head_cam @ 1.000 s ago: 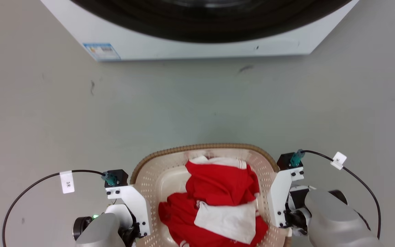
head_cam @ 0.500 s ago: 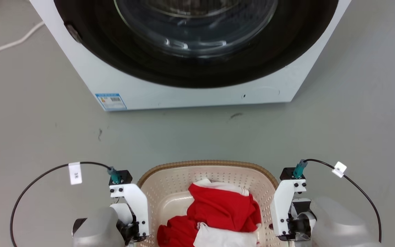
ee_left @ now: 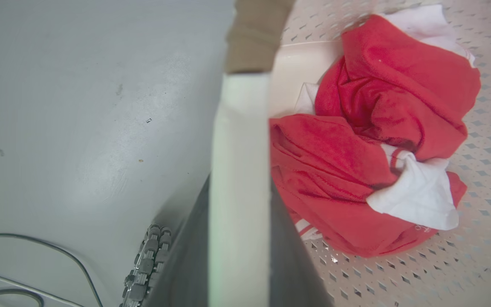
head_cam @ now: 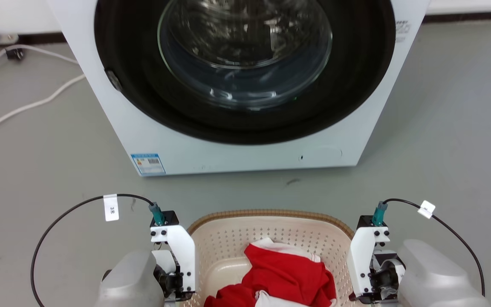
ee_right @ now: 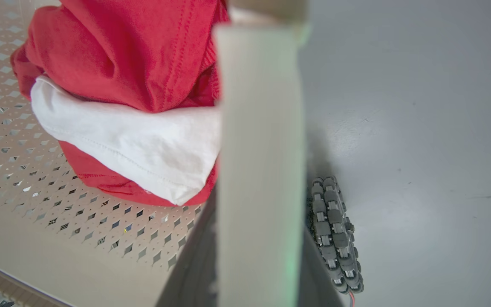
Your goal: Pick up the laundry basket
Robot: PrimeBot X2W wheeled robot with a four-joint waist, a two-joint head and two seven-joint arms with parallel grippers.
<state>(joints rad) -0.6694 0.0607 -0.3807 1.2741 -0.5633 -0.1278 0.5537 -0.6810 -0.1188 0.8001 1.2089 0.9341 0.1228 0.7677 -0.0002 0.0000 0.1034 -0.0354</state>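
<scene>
The laundry basket (head_cam: 271,214), cream with perforated walls and a brown woven rim, sits at the bottom middle of the head view, holding red and white clothes (head_cam: 288,273). My left gripper (head_cam: 180,292) clamps its left side and my right gripper (head_cam: 367,292) its right side. In the left wrist view the pale basket wall (ee_left: 239,170) runs up between my dark fingers (ee_left: 186,273), with the clothes (ee_left: 369,140) inside to the right. The right wrist view shows the basket wall (ee_right: 260,149) held the same way, with the clothes (ee_right: 134,85) to the left. The basket is off the floor.
A white washing machine (head_cam: 245,160) with a round dark glass door stands just beyond the basket. White cables (head_cam: 24,106) trail over the grey floor at the far left. My base's wheels show below each wrist (ee_left: 147,264) (ee_right: 335,238).
The head camera has tilted up, so the washing machine fills much more of the picture. The basket stays between both grippers, now lower in the picture.
</scene>
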